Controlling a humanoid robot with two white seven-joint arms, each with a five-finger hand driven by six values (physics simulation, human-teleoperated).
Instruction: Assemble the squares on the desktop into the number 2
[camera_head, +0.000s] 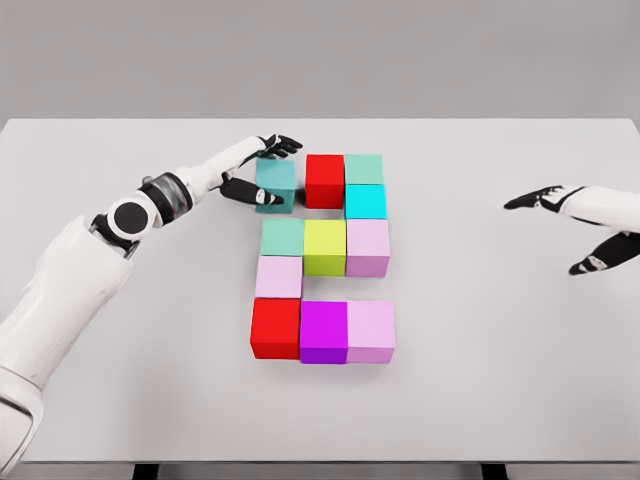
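Coloured cubes on the white table (500, 380) form a blocky figure. The top row has a teal cube (276, 186), a red cube (325, 180) and a light green cube (364, 169), with a cyan cube (366, 201) below the last. The middle row holds a green cube (283, 238), a yellow-green cube (325, 247) and a pink cube (368, 247). Below come a pale pink cube (278, 277), then a red cube (275, 328), a magenta cube (323, 331) and a pink cube (371, 331). My left hand (258, 172) is shut on the teal cube, which sits slightly left of the red one. My right hand (565, 228) hovers open at the right.
The table's far edge runs along the top and its near edge along the bottom. Bare tabletop lies to the right of the cubes, under my right hand, and at the front.
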